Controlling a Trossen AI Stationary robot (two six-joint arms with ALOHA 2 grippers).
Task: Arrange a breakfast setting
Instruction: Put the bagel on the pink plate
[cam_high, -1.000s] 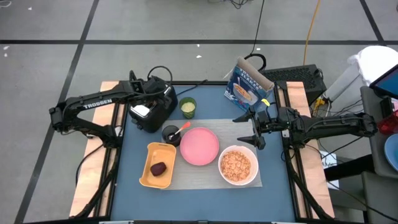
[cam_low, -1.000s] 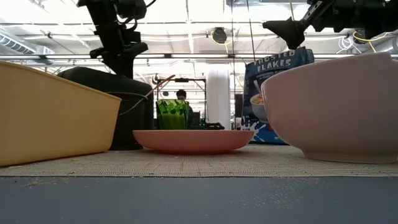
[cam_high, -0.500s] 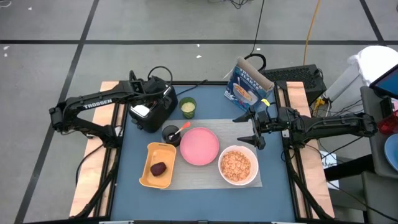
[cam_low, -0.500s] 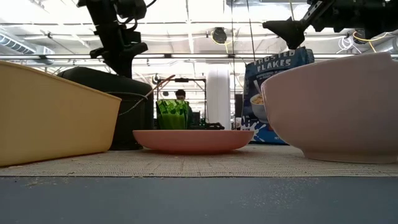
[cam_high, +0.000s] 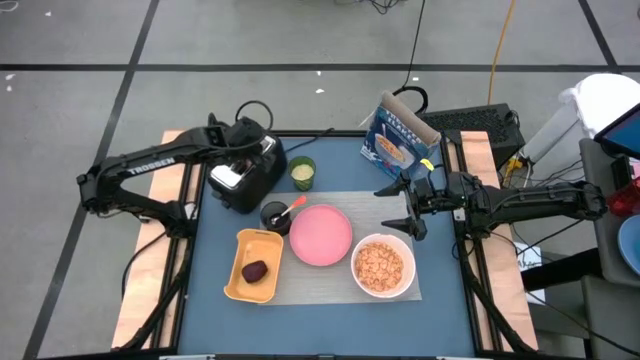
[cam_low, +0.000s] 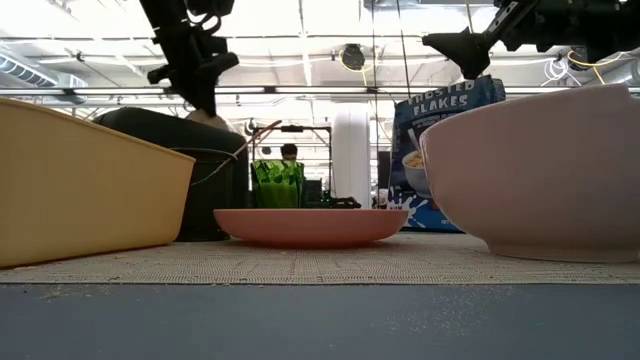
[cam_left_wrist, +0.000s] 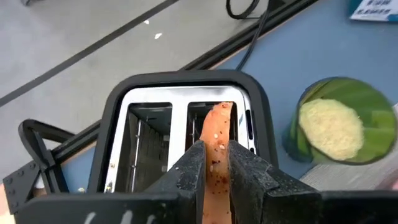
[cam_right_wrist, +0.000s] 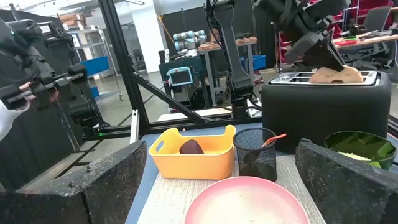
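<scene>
A toasted bagel half (cam_left_wrist: 218, 127) stands on edge in the right-hand slot of the black-and-silver toaster (cam_high: 247, 175) at the table's far left. My left gripper (cam_left_wrist: 214, 167) is over the toaster, shut on the bagel. The bagel also shows above the toaster's top in the right wrist view (cam_right_wrist: 336, 75). A pink plate (cam_high: 320, 235) and a white bowl of tan cereal (cam_high: 382, 265) sit on the grey mat (cam_high: 315, 288). A dark-red fruit (cam_high: 256, 271) lies in the yellow tray (cam_high: 252, 287). My right gripper (cam_high: 399, 207) is open and empty above the mat's far right corner. My left gripper pinches the bagel half's upper edge (cam_left_wrist: 216, 148) between its two fingers, one on each flat face. The fingers come from above, pointing down into the toaster. The bagel stands on edge, its lower part still inside the slot.
A black mesh cup (cam_high: 274, 216) holding an orange-handled spoon (cam_high: 294, 205) stands between toaster and plate. A green cup (cam_high: 302, 173) is right of the toaster. A blue cereal box (cam_high: 400, 135) stands at the far right.
My left gripper has gone up from the toaster, shut on the bagel half. The bagel has risen partly out of the slot and now shows above the toaster's top.
</scene>
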